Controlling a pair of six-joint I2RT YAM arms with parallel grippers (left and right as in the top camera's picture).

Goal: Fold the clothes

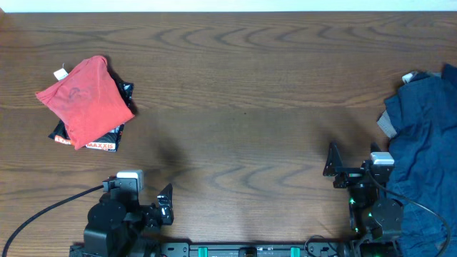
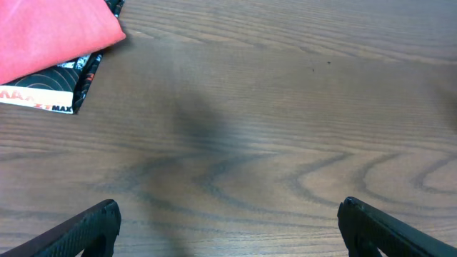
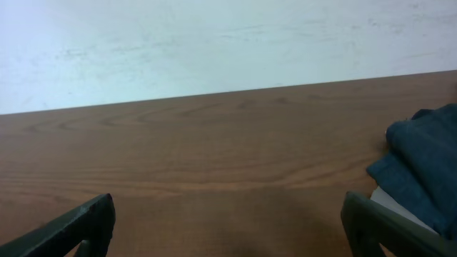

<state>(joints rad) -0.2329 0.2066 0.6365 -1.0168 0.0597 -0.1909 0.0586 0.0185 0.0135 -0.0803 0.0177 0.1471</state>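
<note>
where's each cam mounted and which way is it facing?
Overhead: above the table, straight down; red T-shirt on black T-shirt left, navy pile right; left gripper and right gripper at bottom edge.
Left wrist: low on the left arm, facing across the table; open fingers in bottom corners.
Right wrist: low on the right arm, facing the far edge and white wall; open fingers in bottom corners.
Shared: red T-shirt in overhead and left wrist; navy pile in overhead and right wrist.
</note>
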